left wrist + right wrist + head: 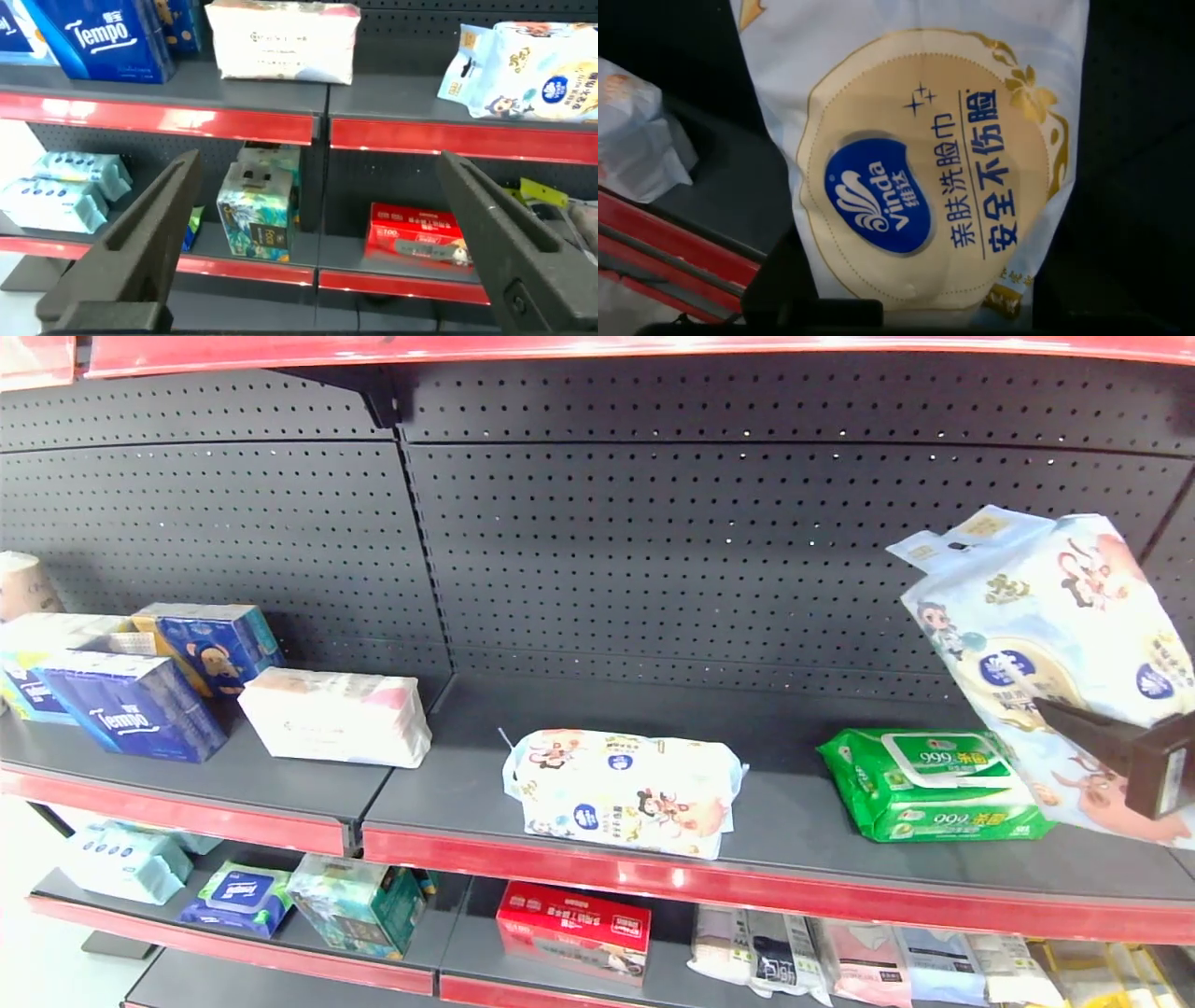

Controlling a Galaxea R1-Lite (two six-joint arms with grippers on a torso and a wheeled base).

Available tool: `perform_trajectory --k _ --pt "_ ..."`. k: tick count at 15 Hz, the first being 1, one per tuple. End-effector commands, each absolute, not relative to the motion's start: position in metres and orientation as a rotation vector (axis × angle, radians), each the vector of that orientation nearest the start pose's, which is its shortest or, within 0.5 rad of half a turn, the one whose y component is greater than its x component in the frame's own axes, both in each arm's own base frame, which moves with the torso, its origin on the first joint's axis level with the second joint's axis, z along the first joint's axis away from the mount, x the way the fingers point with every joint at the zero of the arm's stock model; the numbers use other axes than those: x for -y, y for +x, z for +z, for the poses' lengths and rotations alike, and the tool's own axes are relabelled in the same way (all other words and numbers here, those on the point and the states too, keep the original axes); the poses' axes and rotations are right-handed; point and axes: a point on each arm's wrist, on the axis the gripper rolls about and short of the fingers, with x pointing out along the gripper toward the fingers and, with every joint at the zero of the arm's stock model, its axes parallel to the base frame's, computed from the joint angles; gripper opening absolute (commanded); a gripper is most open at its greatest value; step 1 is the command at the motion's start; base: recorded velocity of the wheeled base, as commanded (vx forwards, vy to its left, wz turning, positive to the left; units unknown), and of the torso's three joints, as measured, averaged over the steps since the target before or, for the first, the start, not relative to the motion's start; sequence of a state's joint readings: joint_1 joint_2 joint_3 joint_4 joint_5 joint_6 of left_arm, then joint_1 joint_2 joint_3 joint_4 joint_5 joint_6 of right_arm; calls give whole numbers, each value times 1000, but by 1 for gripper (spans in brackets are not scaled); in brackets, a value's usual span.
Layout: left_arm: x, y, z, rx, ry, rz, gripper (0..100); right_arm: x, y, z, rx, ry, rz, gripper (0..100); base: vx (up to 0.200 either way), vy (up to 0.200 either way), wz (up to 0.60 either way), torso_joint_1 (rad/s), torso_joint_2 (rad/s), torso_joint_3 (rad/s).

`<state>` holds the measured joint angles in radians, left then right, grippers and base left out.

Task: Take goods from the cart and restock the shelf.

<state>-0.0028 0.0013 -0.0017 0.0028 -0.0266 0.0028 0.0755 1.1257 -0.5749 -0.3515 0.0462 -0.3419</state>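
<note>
1. The right gripper (1102, 742) is clamped on a big white pack (1046, 616), with one dark finger lying across the pack's face. The right wrist view has the pack (915, 168) hard against the camera.
2. The left gripper (318, 177) is spread wide with nothing in it. It sits low, facing the lower shelves, so the right arm is plainly the nearer one for placing.
3. The pack hangs tilted at the right end of the shelf (794, 887). Its long axis runs from upper left to lower right.
4. Under it and to its left lies a green pack (934, 784), flat on the deck, which the held pack's lower end overlaps in the head view.
5. Further left lies a matching pack (624, 791). Bare deck shows between those two and behind them, so a free spot probably lies leftward and down from the gripper.
</note>
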Motion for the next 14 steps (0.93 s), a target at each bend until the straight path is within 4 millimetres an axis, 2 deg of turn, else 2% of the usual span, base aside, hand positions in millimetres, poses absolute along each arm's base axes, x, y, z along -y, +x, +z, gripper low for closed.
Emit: perform_trajectory --k 1,3,5,7,10,11,12,14 --pt "1 -23 76 -3 3 -37 100 -36 193 221 -222 -344 273 0 0 0 0 0 0 0" --pt "1 -23 76 -3 3 -37 100 -52 214 219 -245 -335 335 0 0 0 0 0 0 0" --pt "1 -23 76 -3 3 -35 100 -66 244 220 -260 -304 365 0 0 0 0 0 0 0" --pt "1 -23 76 -3 3 -35 100 -69 259 220 -268 -289 364 0 0 0 0 0 0 0" --pt "1 -23 76 -3 3 -35 100 -65 291 202 -311 -291 474 0 0 0 0 0 0 0" --pt "1 -23 76 -1 3 -35 100 -64 296 200 -312 -305 490 0 0 0 0 0 0 0" --pt "1 -23 76 -3 3 -35 100 -61 311 194 -311 -343 510 0 0 0 0 0 0 0" --pt "1 -23 76 -1 3 -35 100 -58 328 191 -290 -376 555 0 0 0 0 0 0 0"
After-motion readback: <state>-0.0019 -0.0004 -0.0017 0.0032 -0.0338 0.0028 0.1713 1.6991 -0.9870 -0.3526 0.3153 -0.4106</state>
